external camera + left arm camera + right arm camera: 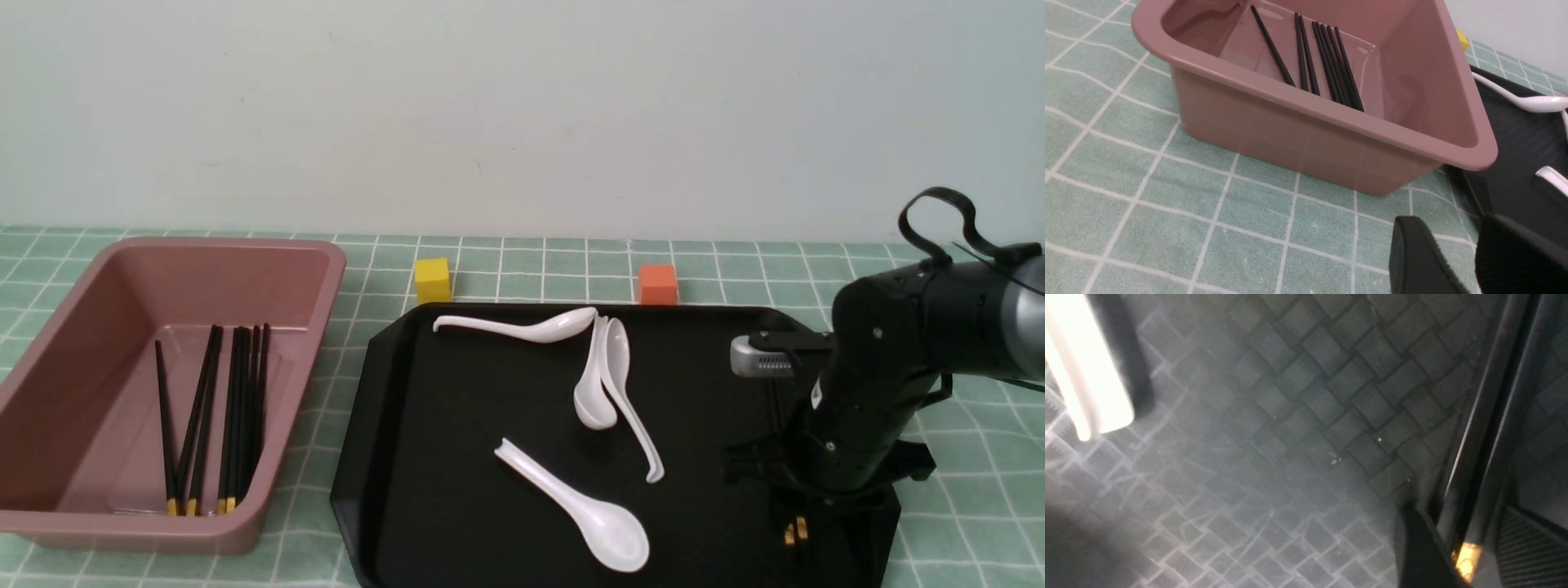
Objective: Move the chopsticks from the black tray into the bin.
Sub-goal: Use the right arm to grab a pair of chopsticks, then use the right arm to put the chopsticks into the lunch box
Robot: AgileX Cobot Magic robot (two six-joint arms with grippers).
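**Right gripper** (pixel 1472 543): low over the near right corner of the black tray (pixel 457 457). Jaws apart, one finger (pixel 1419 547) on either side of the chopsticks (pixel 796 532). Nothing lifted. Contact between pads and sticks not discernible.

**Chopsticks:** flat on the tray floor, side by side, yellow-banded ends toward the robot. Shafts running away along the tray's right side, largely hidden beneath the right arm in the front view.

**Left gripper** (pixel 1457 261): above the checked green cloth (pixel 1147 196), near a corner of the bin. Jaws parted by a moderate gap, empty. Not visible in the front view.

**Pink bin** (pixel 245 242): on the cloth, just beside the tray's left edge. Inside, several further black chopsticks (pixel 220 408) flat on the floor, roughly parallel, yellow ends toward the near wall.

**Also on the tray:** four white soup spoons (pixel 608 531).
- One along the far edge.
- Two side by side near the middle.
- One toward the front.

**Behind the tray, on the cloth:** yellow cube (pixel 433 280) and orange cube (pixel 657 283), well apart from each other.
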